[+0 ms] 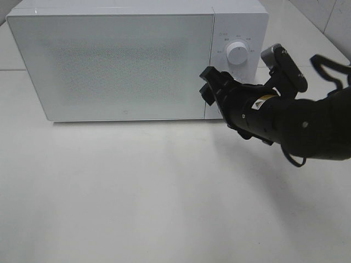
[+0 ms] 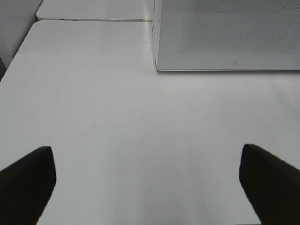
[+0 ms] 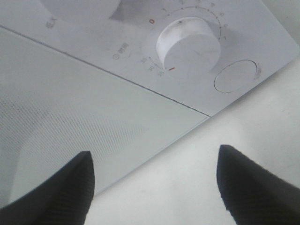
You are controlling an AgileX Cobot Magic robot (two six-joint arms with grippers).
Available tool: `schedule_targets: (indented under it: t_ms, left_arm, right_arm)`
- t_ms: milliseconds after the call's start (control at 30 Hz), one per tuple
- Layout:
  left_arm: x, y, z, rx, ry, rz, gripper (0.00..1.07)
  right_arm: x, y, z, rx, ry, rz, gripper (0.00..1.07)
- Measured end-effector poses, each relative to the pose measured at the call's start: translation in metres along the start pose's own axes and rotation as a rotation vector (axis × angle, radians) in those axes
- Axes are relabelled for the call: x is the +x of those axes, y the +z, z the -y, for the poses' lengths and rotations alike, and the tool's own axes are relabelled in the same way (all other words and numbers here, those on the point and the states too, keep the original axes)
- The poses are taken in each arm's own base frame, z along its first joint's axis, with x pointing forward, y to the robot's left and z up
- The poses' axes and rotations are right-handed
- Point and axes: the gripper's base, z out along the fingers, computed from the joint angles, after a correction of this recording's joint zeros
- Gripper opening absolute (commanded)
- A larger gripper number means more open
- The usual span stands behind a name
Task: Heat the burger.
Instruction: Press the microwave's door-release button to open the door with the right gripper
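Our right tool (image 1: 207, 87), fingers spread and holding nothing, hovers close to the microwave (image 1: 120, 60), by its shut door (image 3: 70, 108) and the lower dial (image 3: 188, 47). Our left tool (image 2: 147, 183), also spread, hangs over the desk (image 1: 164, 192). The burger shows in no view; we judge it is inside. Next, the right tool should draw back from the microwave.

Soft, even light falls on a matte white table (image 1: 137, 192), pale tiles (image 1: 335, 13) beyond its far corner.
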Motion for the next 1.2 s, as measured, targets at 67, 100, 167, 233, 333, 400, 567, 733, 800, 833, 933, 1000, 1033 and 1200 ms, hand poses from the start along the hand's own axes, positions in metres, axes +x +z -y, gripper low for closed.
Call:
schedule_targets:
  t_ms: [67, 100, 167, 233, 333, 400, 567, 733, 800, 833, 933, 1000, 1033, 1200]
  left_arm:
    - [0.000, 0.000, 0.000, 0.000, 0.000, 0.000, 1.00]
    - [0.000, 0.000, 0.000, 0.000, 0.000, 0.000, 1.00]
    - [0.000, 0.000, 0.000, 0.000, 0.000, 0.000, 1.00]
    - [0.000, 0.000, 0.000, 0.000, 0.000, 0.000, 1.00]
    - [0.000, 0.000, 0.000, 0.000, 0.000, 0.000, 1.00]
    - [0.000, 0.000, 0.000, 0.000, 0.000, 0.000, 1.00]
    - [0.000, 0.000, 0.000, 0.000, 0.000, 0.000, 1.00]
    - [0.000, 0.000, 0.000, 0.000, 0.000, 0.000, 1.00]
    - [0.000, 0.000, 0.000, 0.000, 0.000, 0.000, 1.00]
    - [0.000, 0.000, 0.000, 0.000, 0.000, 0.000, 1.00]
    - [0.000, 0.000, 0.000, 0.000, 0.000, 0.000, 1.00]
    - [0.000, 0.000, 0.000, 0.000, 0.000, 0.000, 1.00]
    - [0.000, 0.000, 0.000, 0.000, 0.000, 0.000, 1.00]
    - [0.000, 0.000, 0.000, 0.000, 0.000, 0.000, 1.00]
  right_arm:
    - [-0.008, -0.008, -0.003, 0.002, -0.097, -0.032, 0.71]
    - [-0.012, -0.011, -0.004, 0.000, -0.140, -0.040, 0.71]
    - [-0.018, -0.018, -0.006, -0.003, -0.262, -0.074, 0.71]
    - [-0.024, -0.025, -0.007, -0.005, -0.361, -0.104, 0.71]
    - [-0.029, -0.037, -0.007, -0.004, -0.491, -0.172, 0.71]
    - [-0.031, -0.045, -0.007, 0.001, -0.558, -0.217, 0.71]
    - [-0.038, -0.067, -0.013, 0.037, -0.706, -0.345, 0.71]
    - [-0.056, -0.097, -0.032, 0.046, -0.760, -0.382, 0.71]
    - [-0.063, -0.117, -0.038, 0.033, -0.771, -0.369, 0.71]
    - [-0.063, -0.117, -0.038, 0.033, -0.771, -0.369, 0.71]
    - [-0.068, -0.135, -0.039, 0.033, -0.797, -0.367, 0.71]
    - [-0.070, -0.148, -0.037, 0.046, -0.819, -0.379, 0.71]
    - [-0.070, -0.148, -0.037, 0.046, -0.819, -0.379, 0.71]
    - [-0.072, -0.175, -0.031, 0.081, -0.842, -0.422, 0.71]
